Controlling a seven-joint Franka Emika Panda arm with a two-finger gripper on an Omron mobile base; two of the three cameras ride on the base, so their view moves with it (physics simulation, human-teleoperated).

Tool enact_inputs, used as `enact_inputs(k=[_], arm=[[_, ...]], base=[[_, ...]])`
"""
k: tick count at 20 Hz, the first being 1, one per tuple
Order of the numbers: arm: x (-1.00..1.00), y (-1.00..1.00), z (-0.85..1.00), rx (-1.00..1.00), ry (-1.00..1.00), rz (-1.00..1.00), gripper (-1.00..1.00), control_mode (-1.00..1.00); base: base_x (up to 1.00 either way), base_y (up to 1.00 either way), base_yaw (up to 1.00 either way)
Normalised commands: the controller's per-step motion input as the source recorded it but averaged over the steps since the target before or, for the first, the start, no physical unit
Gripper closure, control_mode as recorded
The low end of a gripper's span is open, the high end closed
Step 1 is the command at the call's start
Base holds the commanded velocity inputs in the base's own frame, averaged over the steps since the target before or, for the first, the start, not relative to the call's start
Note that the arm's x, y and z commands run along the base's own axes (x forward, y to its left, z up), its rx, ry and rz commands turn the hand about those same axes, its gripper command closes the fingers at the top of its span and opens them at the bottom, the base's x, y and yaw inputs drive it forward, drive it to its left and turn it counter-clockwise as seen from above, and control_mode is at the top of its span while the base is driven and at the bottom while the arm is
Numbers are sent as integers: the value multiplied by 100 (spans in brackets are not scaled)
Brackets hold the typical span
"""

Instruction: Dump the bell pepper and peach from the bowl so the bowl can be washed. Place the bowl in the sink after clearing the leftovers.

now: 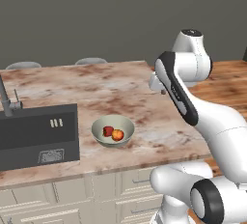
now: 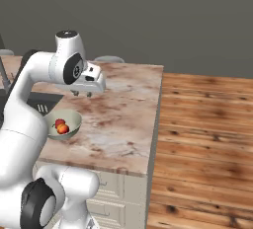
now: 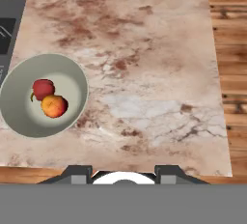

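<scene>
Nothing of the task is done yet, as far as I can judge. The bowl [image 1: 113, 130] sits upright on the marble surface [image 1: 144, 102], near the front edge and just right of the sink [image 1: 38, 136], with a strip of bare marble between them. The bell pepper [image 1: 107, 131] and the peach [image 1: 117, 134] both lie inside the bowl, touching each other, pepper on the sink side. In the hand view the same pair shows, red pepper [image 3: 43, 89] above the orange peach [image 3: 54, 106], in the bowl [image 3: 72, 78] at the left.

The gripper [image 2: 83, 94] hangs high over the middle of the surface, well apart from the bowl and to its right, pointing down. It holds nothing. The fingertips [image 3: 79, 174] at the bottom of the hand view stand wide apart, so the jaws look fully spread.

The sink basin looks dark with a drain [image 1: 50, 156] in it and a tap [image 1: 6, 100] at the back left.

Left to do: reach the bowl, grasp its rim, tip out both fruits, then carry the bowl to the sink. All steps remain.
</scene>
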Motion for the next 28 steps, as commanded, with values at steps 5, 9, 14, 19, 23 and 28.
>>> enact_inputs(k=[5, 9, 14, 19, 23, 28], arm=[[7, 21, -21, 6, 2, 0, -100, -100], [31, 79, -81, 0, 31, 0, -100, -100], [14, 75, -100, 0, 27, 0, -100, -100], [17, 41, -82, 6, 21, 0, -100, -100], [7, 4, -23, 1, 4, 0, -100, -100], [7, -3, -41, 0, 0, -1, -100, -100]], base=[[0, 0, 0], [0, 0, 0], [0, 0, 0], [0, 0, 0], [0, 0, 0], [0, 0, 0]])
